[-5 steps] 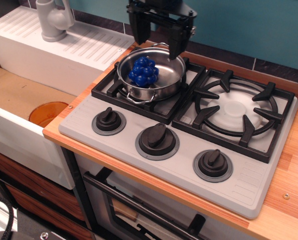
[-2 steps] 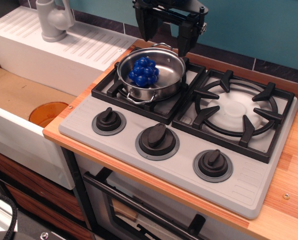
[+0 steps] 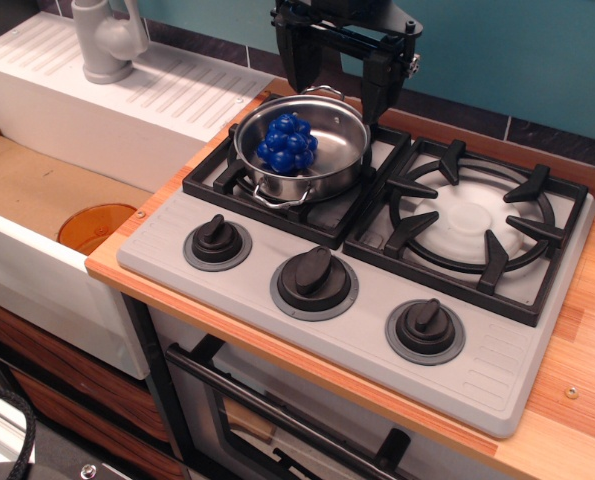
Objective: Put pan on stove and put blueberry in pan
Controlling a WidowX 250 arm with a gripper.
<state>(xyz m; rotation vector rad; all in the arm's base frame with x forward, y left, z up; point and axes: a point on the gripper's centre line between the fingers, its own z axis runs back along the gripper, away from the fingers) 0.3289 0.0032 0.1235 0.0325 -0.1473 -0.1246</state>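
The shiny steel pan (image 3: pixel 322 150) sits on the left burner grate of the grey stove (image 3: pixel 477 350). The blueberry (image 3: pixel 287 142), a cluster of deep-blue balls, lies inside the pan at its left side. My gripper (image 3: pixel 339 95) hangs open and empty above the pan's far rim, one black finger at the left and one at the right, both clear of the blueberry.
The right burner grate (image 3: pixel 472 222) is bare. Three black knobs (image 3: pixel 315 280) line the stove front. A white sink with a faucet (image 3: pixel 107 40) stands at the left, with an orange disc (image 3: pixel 95 225) in the basin. A wooden counter edge runs at the right.
My gripper has moved a little to the right and slightly down, still at the pan's far rim. The pan and the blueberry have not moved.
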